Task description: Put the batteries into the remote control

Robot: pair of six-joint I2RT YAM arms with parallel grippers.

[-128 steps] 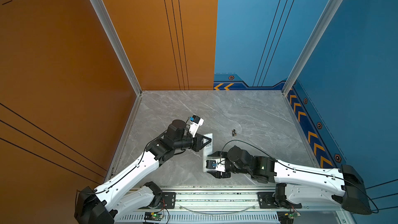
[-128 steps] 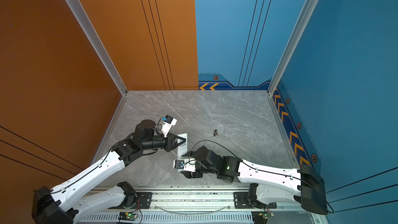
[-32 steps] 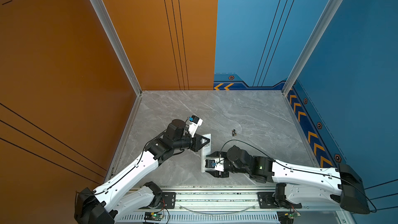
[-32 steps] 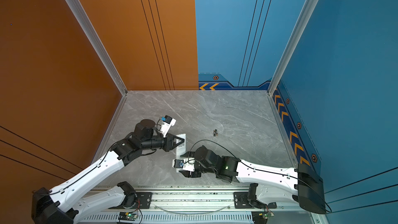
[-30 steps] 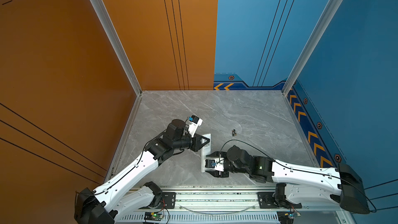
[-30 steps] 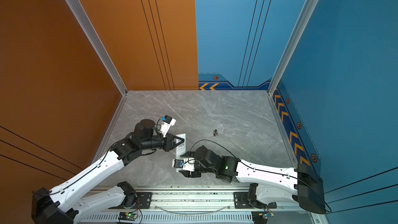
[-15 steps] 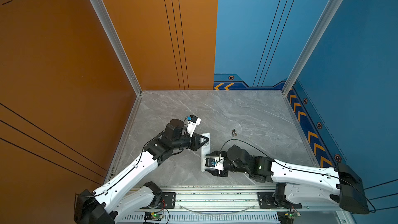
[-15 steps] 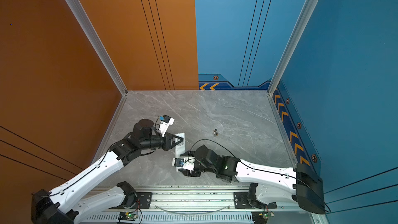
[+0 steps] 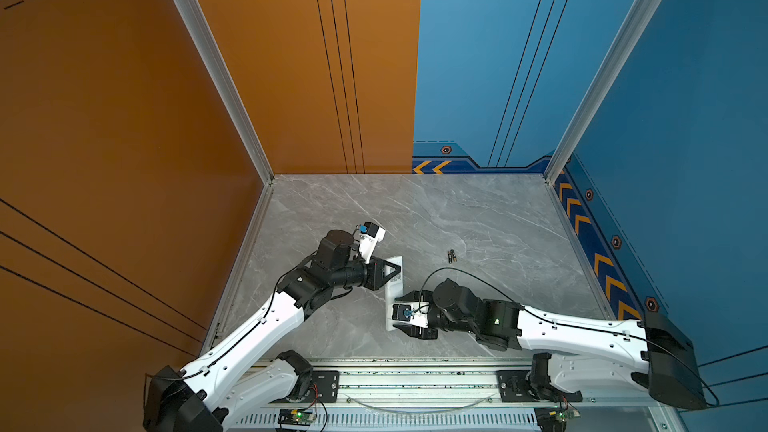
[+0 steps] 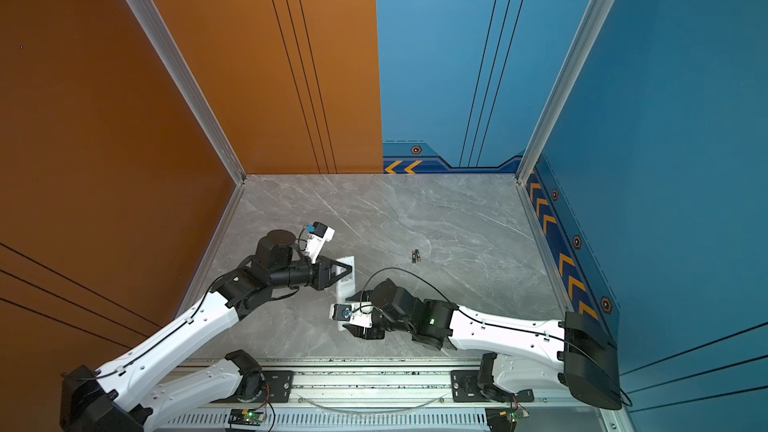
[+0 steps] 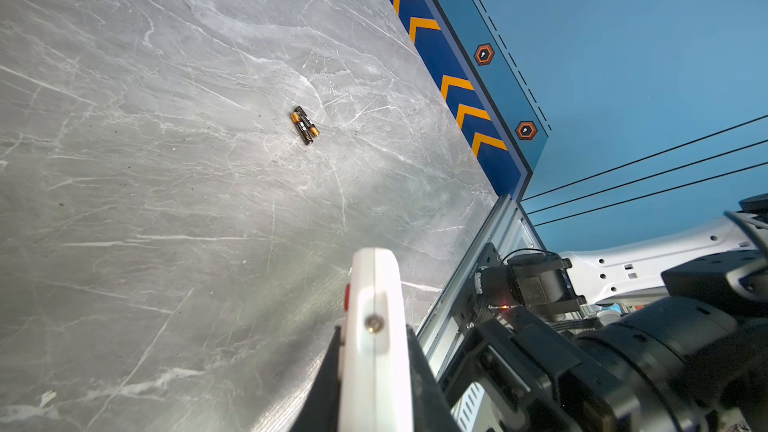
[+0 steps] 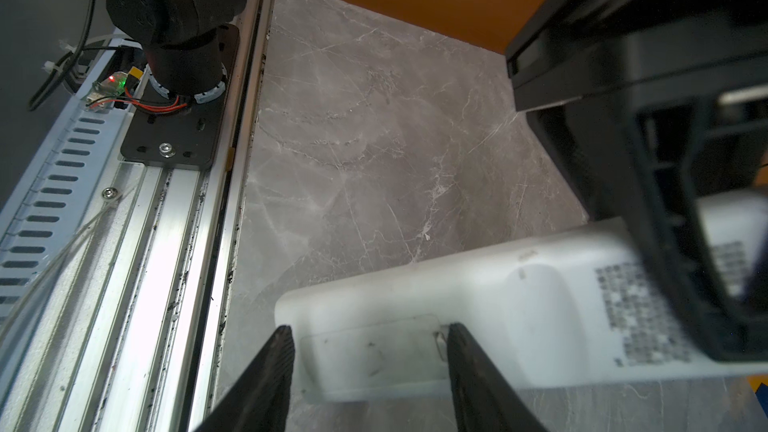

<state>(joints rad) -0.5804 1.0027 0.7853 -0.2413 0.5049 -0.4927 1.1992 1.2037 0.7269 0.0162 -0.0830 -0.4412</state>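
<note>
Grey marble tabletop (image 9: 478,209) between orange and blue walls (image 9: 291,76): we see both arms meeting at the remote control (image 9: 394,284).
Our left gripper (image 11: 374,367) is clamped on the remote control, whose labelled back faces up. The right gripper (image 12: 369,329) has its jaws apart, tips at either end of the battery cover (image 12: 374,351); we cannot tell whether they touch. The batteries (image 9: 451,256) lie side by side on the marble, well apart from the remote control.

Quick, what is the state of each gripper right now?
Left gripper: closed, holding the remote control.
Right gripper: open, jaws apart over the remote control's back, gripping nothing.
</note>
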